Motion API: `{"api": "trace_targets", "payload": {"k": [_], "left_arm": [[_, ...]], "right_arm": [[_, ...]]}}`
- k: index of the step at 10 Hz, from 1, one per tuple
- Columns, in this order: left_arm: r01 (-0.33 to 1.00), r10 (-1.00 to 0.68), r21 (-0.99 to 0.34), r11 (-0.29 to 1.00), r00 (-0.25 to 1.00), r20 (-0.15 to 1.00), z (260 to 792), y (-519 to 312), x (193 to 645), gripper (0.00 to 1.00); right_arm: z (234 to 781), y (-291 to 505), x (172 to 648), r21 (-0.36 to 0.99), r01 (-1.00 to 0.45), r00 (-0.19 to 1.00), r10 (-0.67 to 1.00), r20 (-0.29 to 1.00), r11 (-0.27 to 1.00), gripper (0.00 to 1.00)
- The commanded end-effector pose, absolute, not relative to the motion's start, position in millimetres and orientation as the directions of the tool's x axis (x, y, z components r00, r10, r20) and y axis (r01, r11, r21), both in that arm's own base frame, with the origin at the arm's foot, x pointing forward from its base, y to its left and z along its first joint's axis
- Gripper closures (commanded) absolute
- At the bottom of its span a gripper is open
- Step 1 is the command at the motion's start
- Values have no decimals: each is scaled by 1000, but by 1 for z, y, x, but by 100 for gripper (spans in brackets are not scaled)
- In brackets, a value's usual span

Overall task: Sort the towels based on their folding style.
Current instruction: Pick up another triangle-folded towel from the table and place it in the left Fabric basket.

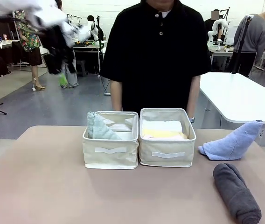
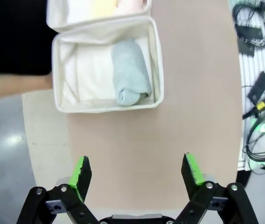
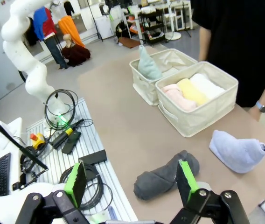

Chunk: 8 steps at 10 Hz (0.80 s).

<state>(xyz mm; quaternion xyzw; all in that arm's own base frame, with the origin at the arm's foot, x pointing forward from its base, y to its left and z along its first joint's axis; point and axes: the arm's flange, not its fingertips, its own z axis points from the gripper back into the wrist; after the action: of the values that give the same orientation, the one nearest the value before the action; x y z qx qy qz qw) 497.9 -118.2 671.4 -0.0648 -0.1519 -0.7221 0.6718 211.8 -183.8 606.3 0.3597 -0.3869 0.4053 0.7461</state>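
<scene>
Both released & empty: your left end effector [image 2: 135,161] hangs over bare table [image 2: 193,102] near the left bin [image 2: 156,70]; your right end effector [image 3: 131,168] sits high & short of the dark grey roll [image 3: 165,176]. The teal cone [image 1: 97,128] is in the left bin; white, yellow & pink rolls [image 3: 191,91] fill the right bin [image 3: 202,116]. Left to sort, on the table at robot's right: the grey roll & the light blue cone [image 3: 237,150]. Risks: pinch the roll at one end & it prob. unrolls; a 4th roll looks tight, so the soft bin wall may snag & drag; cone must go w/ the teal one, not the rolls
</scene>
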Motion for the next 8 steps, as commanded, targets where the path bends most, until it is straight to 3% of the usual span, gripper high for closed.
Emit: {"api": "trace_targets", "payload": {"k": [1,5,8], "left_arm": [[995,-876,101,-13,-61,479,674,-51,488,0],[995,-746,48,85,32,665,665,70,487,0],[996,-664,9,85,50,746,636,93,500,0]], "right_arm": [[608,-183,214,213,-892,351,314,882,399,0],[608,-183,214,213,-892,351,314,882,399,0],[608,-183,214,213,-892,351,314,882,399,0]]}}
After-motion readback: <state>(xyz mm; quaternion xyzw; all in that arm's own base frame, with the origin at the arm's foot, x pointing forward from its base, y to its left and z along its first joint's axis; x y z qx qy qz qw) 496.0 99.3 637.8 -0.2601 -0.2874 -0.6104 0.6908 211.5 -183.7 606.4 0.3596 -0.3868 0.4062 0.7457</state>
